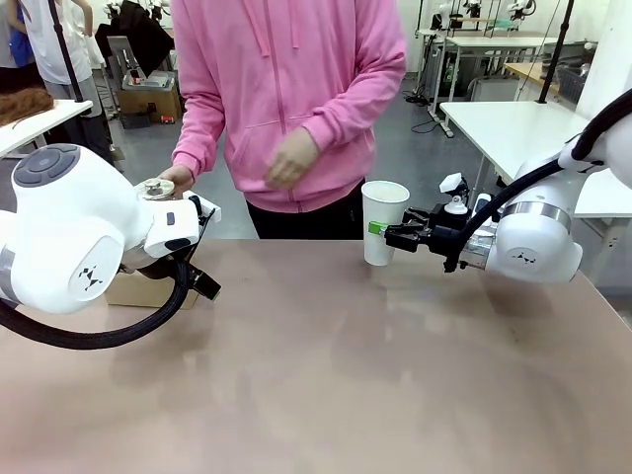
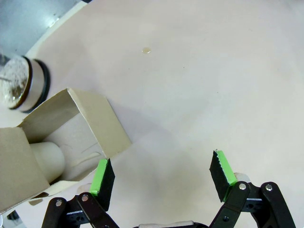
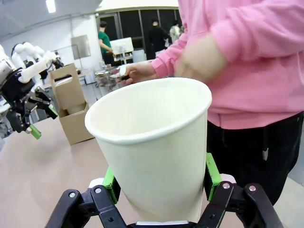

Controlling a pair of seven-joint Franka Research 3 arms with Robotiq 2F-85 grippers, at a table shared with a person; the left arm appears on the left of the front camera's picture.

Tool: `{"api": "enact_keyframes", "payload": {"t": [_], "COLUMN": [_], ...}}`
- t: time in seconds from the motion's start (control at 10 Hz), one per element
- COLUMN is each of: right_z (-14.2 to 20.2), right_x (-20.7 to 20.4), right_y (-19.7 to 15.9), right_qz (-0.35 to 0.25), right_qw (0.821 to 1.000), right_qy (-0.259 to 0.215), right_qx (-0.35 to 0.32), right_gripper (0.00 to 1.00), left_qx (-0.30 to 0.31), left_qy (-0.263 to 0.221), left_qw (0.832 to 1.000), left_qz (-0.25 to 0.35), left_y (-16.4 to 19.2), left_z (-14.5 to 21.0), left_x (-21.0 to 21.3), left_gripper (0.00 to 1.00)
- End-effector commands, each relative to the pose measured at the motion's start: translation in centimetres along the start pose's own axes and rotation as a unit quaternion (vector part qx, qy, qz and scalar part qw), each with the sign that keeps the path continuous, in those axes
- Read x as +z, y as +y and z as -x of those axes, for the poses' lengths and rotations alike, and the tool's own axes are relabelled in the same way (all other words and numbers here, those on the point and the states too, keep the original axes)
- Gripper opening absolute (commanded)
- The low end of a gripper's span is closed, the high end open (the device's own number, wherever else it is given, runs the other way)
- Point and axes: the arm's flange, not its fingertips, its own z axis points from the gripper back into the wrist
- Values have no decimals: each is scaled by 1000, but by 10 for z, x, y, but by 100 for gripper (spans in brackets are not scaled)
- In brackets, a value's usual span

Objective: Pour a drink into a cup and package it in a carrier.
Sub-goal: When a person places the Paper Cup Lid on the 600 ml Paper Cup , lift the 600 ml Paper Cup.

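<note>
- Two grippers show. The left gripper point(image 2: 161, 167) hangs over the table point(image 2: 199, 76) with its jaws spread wide and nothing between its green pads point(image 2: 223, 167).
- The right gripper point(image 1: 387, 233) pinches the cup point(image 1: 383, 212) from the side, about halfway up its wall. In the right wrist view a green pad presses on each side of it.
- The cup is plain white paper, open at the top and upright. It stands near the far edge of the table, in front of the person's pink hoodie point(image 1: 296, 89). I cannot tell whether its base touches the tabletop.
- The carrier point(image 2: 90, 118), brown cardboard, sits on the table at the robot's left, just beside one finger of the left gripper. In the front view the left arm point(image 1: 74, 237) hides most of it.
- The person's hand point(image 1: 178, 180) holds a jug point(image 1: 153, 188) with a metal top, above and just beyond the carrier and well apart from the cup. The drink in it cannot be made out.
- The person's other hand point(image 1: 293, 158) is loosely curled in front of the hoodie.
</note>
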Motion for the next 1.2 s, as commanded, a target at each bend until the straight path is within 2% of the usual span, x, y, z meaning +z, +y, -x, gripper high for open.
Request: {"api": "enact_keyframes", "payload": {"t": [0.0,1.1], "right_z": [-3,-3], "right_x": [0,0], "right_y": [4,4], "right_qz": [3,3], "right_qw": [1000,1000], "right_qy": [3,3], "right_qx": [6,6], "right_gripper": [80,80], "left_qx": [1,1], "left_qy": [-1,-1], "left_qw": [1000,1000], "left_qz": [1,1], "left_y": [0,0], "left_z": [0,0], "left_x": [0,0], "left_gripper": [100,100]}}
